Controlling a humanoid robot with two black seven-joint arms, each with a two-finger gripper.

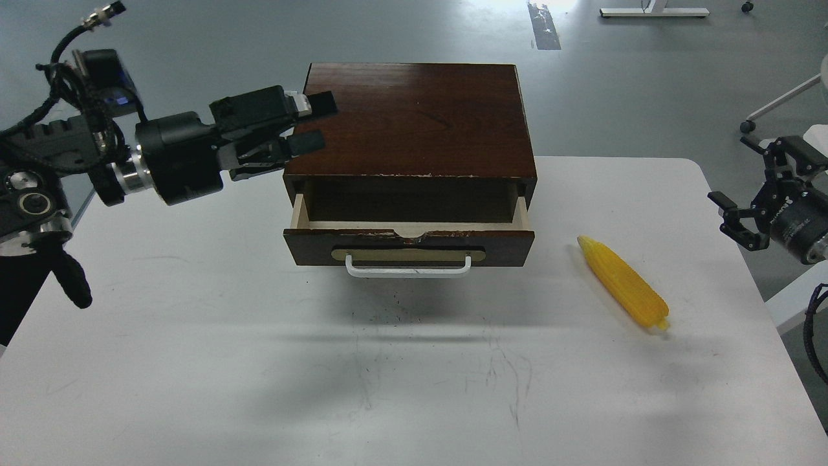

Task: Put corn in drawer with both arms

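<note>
The yellow corn [624,283] lies on the white table [194,362], right of the box, pointed end toward the back. The dark wooden box [414,116] stands at the table's back middle. Its drawer [409,244] is pulled partly out, showing pale wood inside, with a white bar handle [409,266] in front. My left gripper [314,123] is open and empty, raised at the box's upper left corner. My right gripper [744,194] is open and empty, just off the table's right edge, right of the corn.
Grey floor lies behind the table. A white chair base with a castor [776,103] stands at the far right. A white stand foot [653,11] is at the top. Scuff marks are on the table in front of the drawer.
</note>
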